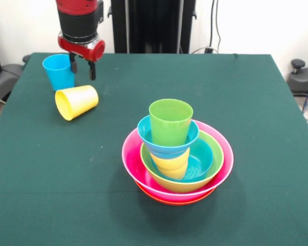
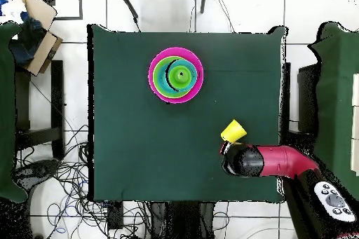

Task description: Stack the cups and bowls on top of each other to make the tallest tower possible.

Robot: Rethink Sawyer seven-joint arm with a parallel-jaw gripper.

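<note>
Tower (image 1: 177, 154) at mid-table awaits its next cup as the gripper (image 1: 82, 66) hangs over two strays near the cloth's back corner.

Front view: the stack runs from an orange bowl (image 1: 175, 199) under a pink bowl (image 1: 131, 159) and lime bowl (image 1: 214, 165) up through a yellow-orange cup (image 1: 170, 164) and small blue bowl (image 1: 146, 134) to a green cup (image 1: 170, 122). The dark fingers (image 1: 92, 69) stand wide apart with nothing between them, just beside the upright light blue cup (image 1: 58, 72) and above the yellow cup (image 1: 77, 102) lying on its side. A descent here could clip the blue rim or set the yellow cup rolling toward the nearby table edge. Overhead view: the red arm (image 2: 270, 161) hides the blue cup; bare green cloth (image 2: 126, 124) between the yellow cup (image 2: 233, 131) and tower (image 2: 175, 75) leaves an open carry path.
</note>
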